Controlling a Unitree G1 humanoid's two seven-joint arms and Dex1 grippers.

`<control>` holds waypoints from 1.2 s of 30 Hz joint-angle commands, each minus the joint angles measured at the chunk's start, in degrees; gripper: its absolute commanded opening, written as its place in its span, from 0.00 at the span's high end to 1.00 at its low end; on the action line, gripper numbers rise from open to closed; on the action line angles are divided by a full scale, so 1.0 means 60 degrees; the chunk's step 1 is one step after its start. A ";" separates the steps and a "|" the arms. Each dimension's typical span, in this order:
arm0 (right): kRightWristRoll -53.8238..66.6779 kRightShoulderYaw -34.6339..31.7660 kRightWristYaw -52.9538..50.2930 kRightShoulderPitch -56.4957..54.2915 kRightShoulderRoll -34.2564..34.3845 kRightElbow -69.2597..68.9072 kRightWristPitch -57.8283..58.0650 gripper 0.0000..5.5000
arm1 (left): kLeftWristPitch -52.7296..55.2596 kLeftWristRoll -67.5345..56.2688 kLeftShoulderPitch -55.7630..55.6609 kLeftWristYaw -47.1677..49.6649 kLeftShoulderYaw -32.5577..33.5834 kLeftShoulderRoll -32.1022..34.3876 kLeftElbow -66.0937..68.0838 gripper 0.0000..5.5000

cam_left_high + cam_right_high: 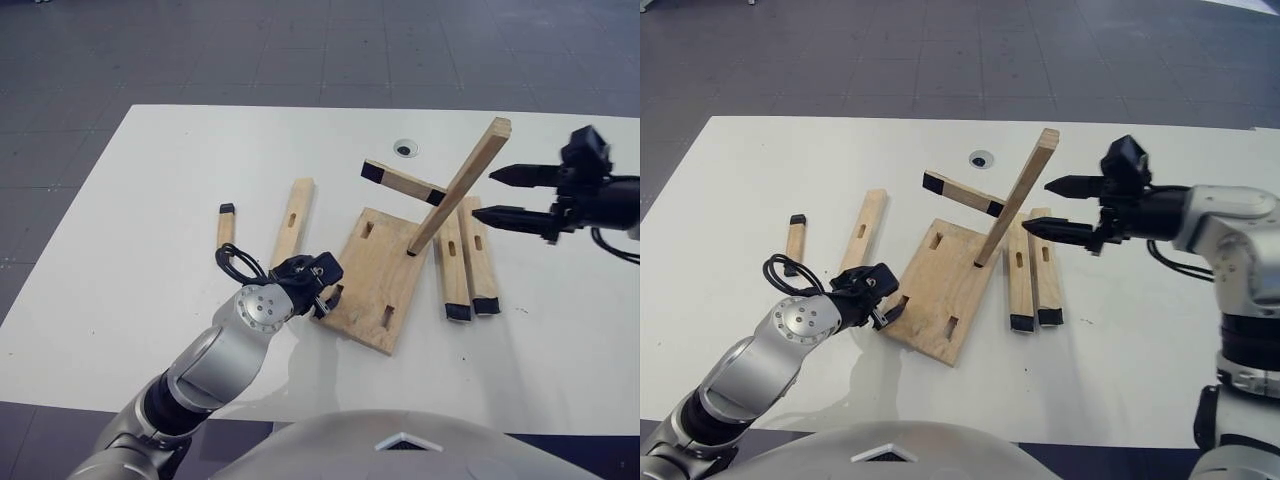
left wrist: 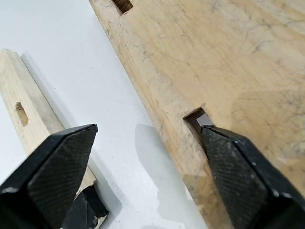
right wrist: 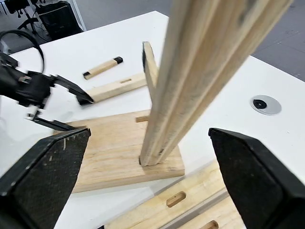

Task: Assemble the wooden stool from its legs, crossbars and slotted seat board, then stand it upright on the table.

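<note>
Currently the left gripper gapes wide at the seat board's left edge, one finger at a slot and the other over the table. The right gripper stands wide open beside the tilted leg socketed in the board, holding nothing.

White table, round grommet near far edge — grey tiled floor beyond.

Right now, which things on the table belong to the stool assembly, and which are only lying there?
For the job: slotted seat board, upright leg in its slot, two legs side by side, single leg, black-tipped crossbar, short crossbar.

Only lying there: cable grommet in the table.
</note>
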 commanded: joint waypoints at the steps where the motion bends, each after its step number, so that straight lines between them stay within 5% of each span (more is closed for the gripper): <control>1: 0.0327 -0.0921 -0.0323 -0.0943 -0.0346 0.0849 0.0208 0.16 | 0.0315 -0.0221 0.0175 0.0257 -0.0008 -0.0005 0.0171 0.26; 7: 0.0790 -0.1379 -0.5430 -0.4507 0.3028 0.1746 0.1556 0.39 | 0.0353 -0.0462 0.0066 0.0595 -0.0016 -0.0144 0.0292 0.26; 10: 0.1023 -0.1361 -0.7115 -0.4892 0.4516 0.1501 0.2401 0.39 | 0.0318 -0.0572 -0.0012 0.0686 -0.0038 -0.0175 0.0370 0.26; 20: 0.1815 -0.3077 -0.9891 -0.7160 0.5761 0.1635 0.1899 0.39 | 0.0309 -0.0868 -0.0051 0.0958 -0.0022 -0.0160 0.0413 0.26; 28: 0.2160 -0.1981 -1.0309 -0.1816 0.7052 -0.0241 0.3193 0.39 | 0.0308 -0.1081 -0.0114 0.1012 0.0040 0.0046 0.0389 0.26; 36: 0.2535 -0.2053 -1.0412 -0.2137 0.7375 -0.0047 0.2209 0.39 | 0.0253 -0.1238 -0.0184 0.1123 0.0093 0.0046 0.0509 0.26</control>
